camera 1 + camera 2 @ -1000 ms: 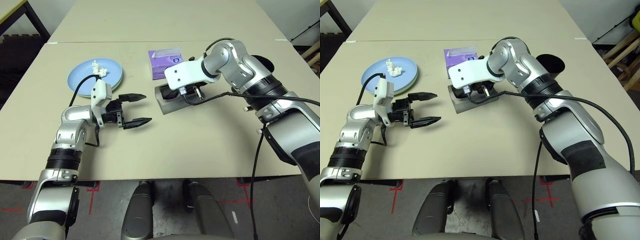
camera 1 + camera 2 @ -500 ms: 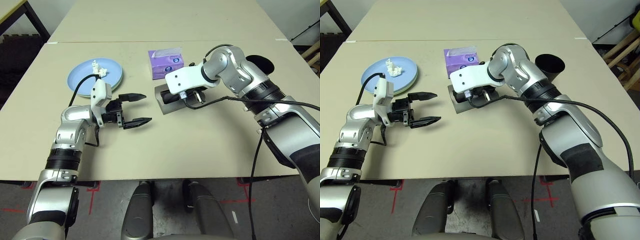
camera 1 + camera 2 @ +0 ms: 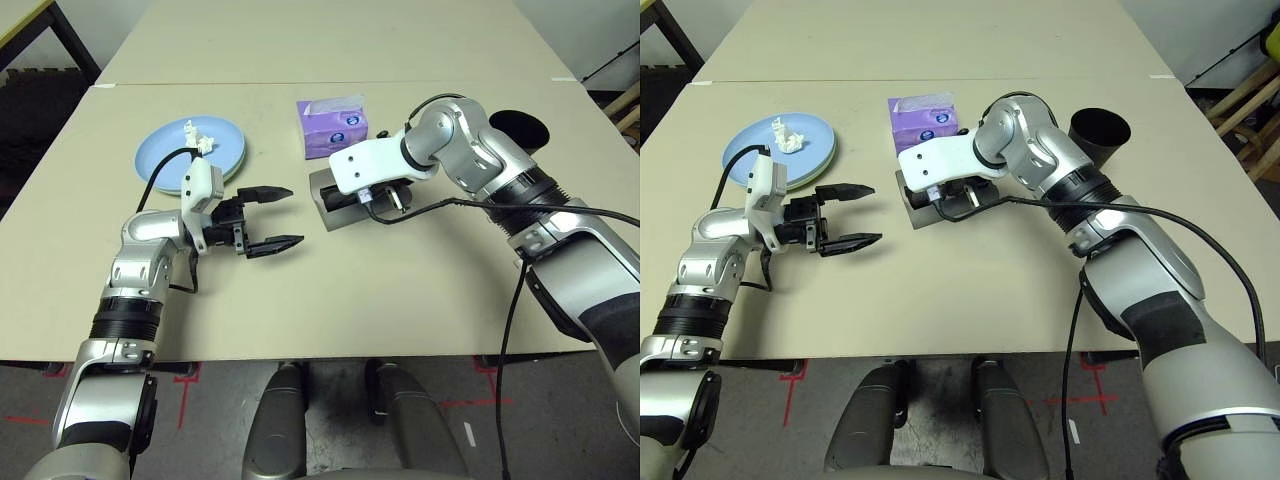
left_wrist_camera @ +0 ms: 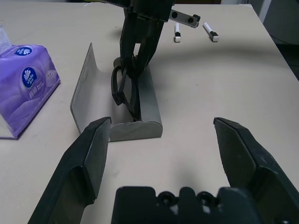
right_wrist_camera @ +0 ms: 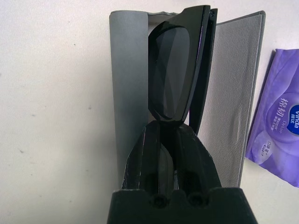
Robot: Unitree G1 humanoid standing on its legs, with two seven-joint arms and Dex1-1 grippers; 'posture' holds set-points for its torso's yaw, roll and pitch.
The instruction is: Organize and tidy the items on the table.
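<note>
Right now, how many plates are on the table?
2. The light blue plate lies on the pale green plate, stacked at the table's left side, with a tissue wad on top. More could hide underneath.

The table (image 3: 420, 290) looks matt beige and smooth, with faint specks. On it the open glasses case (image 5: 128, 88) shows a dull grey, felt-like lining, while the sunglasses (image 5: 175, 74) resting in the case are glossy black plastic (the lens reflects light). Just behind the case, the purple tissue box (image 3: 333, 124) has a shiny printed wrapper.
</note>
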